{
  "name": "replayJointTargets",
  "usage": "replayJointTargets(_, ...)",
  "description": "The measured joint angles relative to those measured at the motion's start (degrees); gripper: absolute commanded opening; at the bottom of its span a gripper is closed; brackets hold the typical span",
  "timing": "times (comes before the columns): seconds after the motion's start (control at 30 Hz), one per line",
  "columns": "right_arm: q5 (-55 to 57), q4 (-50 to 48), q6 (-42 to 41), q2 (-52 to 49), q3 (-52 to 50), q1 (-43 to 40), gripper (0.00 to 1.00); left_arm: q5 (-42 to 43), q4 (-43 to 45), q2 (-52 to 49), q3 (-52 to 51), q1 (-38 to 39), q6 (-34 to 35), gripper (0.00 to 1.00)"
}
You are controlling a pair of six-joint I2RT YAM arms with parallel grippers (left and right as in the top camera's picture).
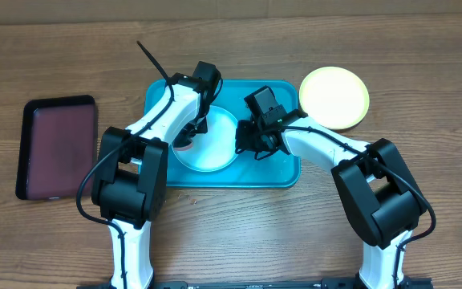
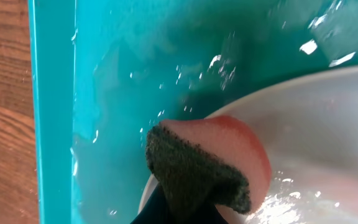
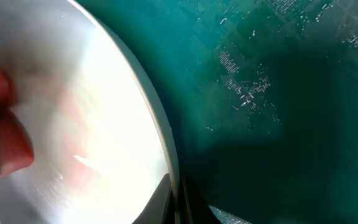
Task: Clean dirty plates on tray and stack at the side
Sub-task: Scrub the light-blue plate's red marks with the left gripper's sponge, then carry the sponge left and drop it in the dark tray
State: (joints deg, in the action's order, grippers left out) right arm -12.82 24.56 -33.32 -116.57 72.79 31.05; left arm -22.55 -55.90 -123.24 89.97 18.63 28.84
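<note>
I am scrubbing the pale plate (image 1: 215,152), which is lying inside the tray (image 1: 283,172), with a sponge (image 2: 210,162) clenched in my left pincer (image 1: 189,138). My right pincer (image 1: 243,146) is, I believe, grasping the plate's rim. The yellow-green plate (image 1: 334,96) is just outside the tray's far right corner.

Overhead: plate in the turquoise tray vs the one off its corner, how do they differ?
Colour: the tray plate is whitish, the table plate yellow-green.
Place: the tray plate lies in the turquoise tray; the table plate sits on the wooden table beside it.
Handling: the left gripper holds a sponge on the tray plate and the right gripper pinches its rim; the table plate is untouched.
Both are round, shallow, similar in size.
</note>
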Motion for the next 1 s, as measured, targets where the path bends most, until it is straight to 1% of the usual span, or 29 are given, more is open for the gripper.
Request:
replayJointTargets(0.27, 0.3, 0.0, -0.2, 0.0, 0.0, 0.0, 0.04, 4.3, 1.0, 0.0, 0.4, -0.9, 1.3, 0.04)
replayJointTargets(0.5, 0.6, 0.3, 0.1, 0.0, 0.1, 0.0, 0.04, 7.1, -5.0, 0.4, 5.9, -3.9, 2.6, 0.04)
replayJointTargets(0.6, 0.7, 0.3, 0.6, 0.0, 0.1, 0.0, 0.04, 7.1, -6.2, 3.7, 7.8, -8.0, 2.8, 0.04)
replayJointTargets(0.8, 0.8, 0.3, 1.0, 0.0, 0.2, 0.0, 0.04, 6.9, -11.4, 12.3, 9.5, -19.6, 3.3, 0.04)
replayJointTargets(0.9, 0.8, 0.3, 1.0, 0.0, 0.2, 0.0, 0.04, 6.9, -13.2, 13.2, 9.6, -25.4, 3.5, 0.04)
replayJointTargets(1.0, 0.8, 0.3, 1.0, 0.0, 0.2, 0.0, 0.04, 6.9, -12.7, 13.1, 9.3, -32.0, 3.8, 0.04)
